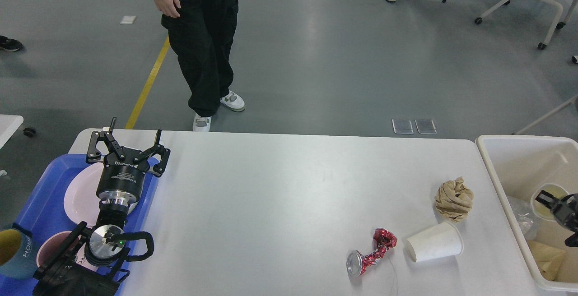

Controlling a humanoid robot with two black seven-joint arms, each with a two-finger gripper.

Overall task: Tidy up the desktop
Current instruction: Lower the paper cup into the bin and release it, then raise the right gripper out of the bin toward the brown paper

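The desktop (280, 196), a large white rectangular tabletop with rounded corners, fills the lower middle of the head view; its central area is bare, and loose items lie toward its right end. A crumpled ball of brown paper (454, 199) sits near the right edge; just in front of it a white paper cup (434, 241) lies on its side with its mouth toward the right; beside that, a crushed red metallic can (371, 253) lies with its silver end toward the near edge. At the left end a blue plastic tray (40, 205) rests on the desktop, holding a pale pink round plate (81, 194), a pink bowl (47, 248) and a dark blue mug with a yellow interior (11, 253). The left gripper (126, 145) hangs above the tray's far right corner, over the plate, its two black fingers spread apart and holding nothing. Off the right end stands a cream-coloured plastic bin (496, 160) containing clear plastic wrap (524, 219) and brown paper (544, 255); the right gripper (557, 203) is inside the bin at the frame edge, at the rim of a second white paper cup (548, 194); whether it is clamped on that cup cannot be told. Beyond the desktop, a person in black trousers (205, 39) stands on the grey floor (338, 61).
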